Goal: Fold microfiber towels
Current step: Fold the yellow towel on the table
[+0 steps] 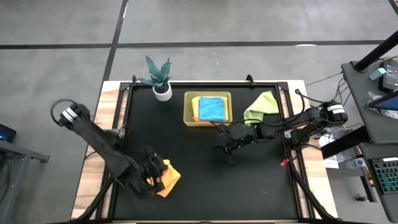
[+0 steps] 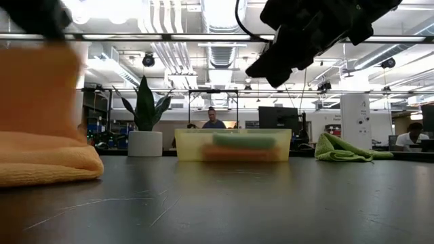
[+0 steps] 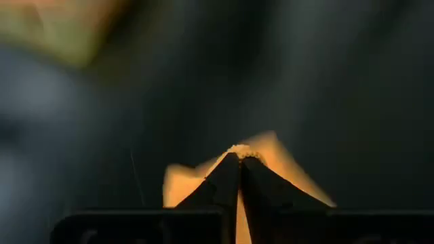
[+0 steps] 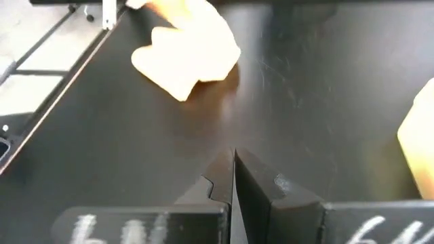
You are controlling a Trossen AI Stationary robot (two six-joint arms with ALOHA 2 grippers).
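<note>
An orange-yellow towel (image 1: 166, 178) lies at the table's near left, pinched between the left gripper's (image 1: 153, 174) fingers — likely mid-fold. The right gripper (image 1: 225, 148) hovers mid-table, fingers together and empty. Next, probably — carry the pinched edge across, then release.

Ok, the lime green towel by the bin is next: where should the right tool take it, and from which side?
The lime green towel lies crumpled right of the bin, one point toward the table's back edge. Probably best to pinch that raised point from above, coming from the right tool's open side, away from the bin wall.
</note>
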